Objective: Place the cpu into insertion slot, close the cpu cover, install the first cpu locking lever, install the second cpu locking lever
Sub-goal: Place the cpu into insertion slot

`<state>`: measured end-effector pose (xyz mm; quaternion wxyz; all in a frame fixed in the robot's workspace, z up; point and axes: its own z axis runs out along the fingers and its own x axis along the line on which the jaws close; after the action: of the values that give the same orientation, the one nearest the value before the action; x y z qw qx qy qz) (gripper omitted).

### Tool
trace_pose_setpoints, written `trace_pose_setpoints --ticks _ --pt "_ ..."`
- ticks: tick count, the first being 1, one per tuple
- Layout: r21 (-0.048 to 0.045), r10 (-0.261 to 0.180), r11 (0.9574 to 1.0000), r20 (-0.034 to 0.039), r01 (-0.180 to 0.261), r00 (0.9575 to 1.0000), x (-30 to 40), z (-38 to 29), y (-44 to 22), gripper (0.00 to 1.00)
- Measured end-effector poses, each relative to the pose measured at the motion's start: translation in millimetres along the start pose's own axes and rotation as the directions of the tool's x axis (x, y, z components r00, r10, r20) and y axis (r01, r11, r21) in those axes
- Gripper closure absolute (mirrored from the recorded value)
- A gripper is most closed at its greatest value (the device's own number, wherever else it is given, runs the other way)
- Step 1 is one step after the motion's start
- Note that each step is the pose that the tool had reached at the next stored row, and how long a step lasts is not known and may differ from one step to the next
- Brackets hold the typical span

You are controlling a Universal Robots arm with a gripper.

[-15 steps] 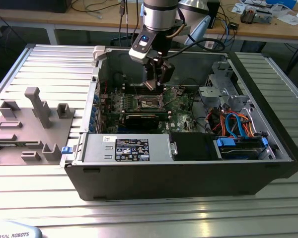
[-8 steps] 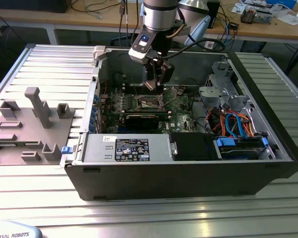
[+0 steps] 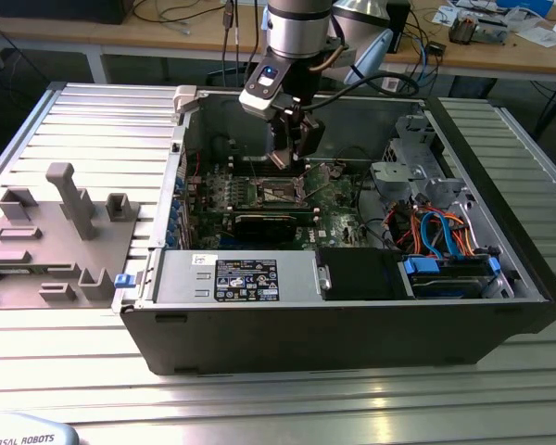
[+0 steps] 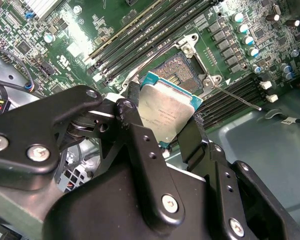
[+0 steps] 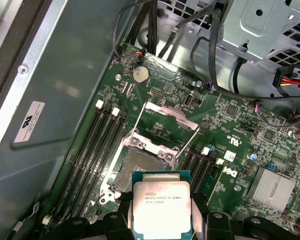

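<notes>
The gripper (image 5: 161,224) fingers clamp the cpu (image 5: 161,200) by opp. edges, silver top up. It hangs just above the insertion slot (image 5: 140,162), not yet in.

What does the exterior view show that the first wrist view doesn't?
The exterior view takes in the whole computer case, the arm above it and the grey holder tray at the exterior view's left. The first wrist view brings the chip held in the gripper and a round coin battery. Both show the green board and the empty socket.
</notes>
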<state>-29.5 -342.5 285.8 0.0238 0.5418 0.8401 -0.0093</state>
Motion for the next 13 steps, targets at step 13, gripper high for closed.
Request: trace_pose_setpoints --ticks 13 --pt "0.0010 0.019 0.9998 0.0002 -0.019 0.9998 0.0 0.6 0.0 0.45"
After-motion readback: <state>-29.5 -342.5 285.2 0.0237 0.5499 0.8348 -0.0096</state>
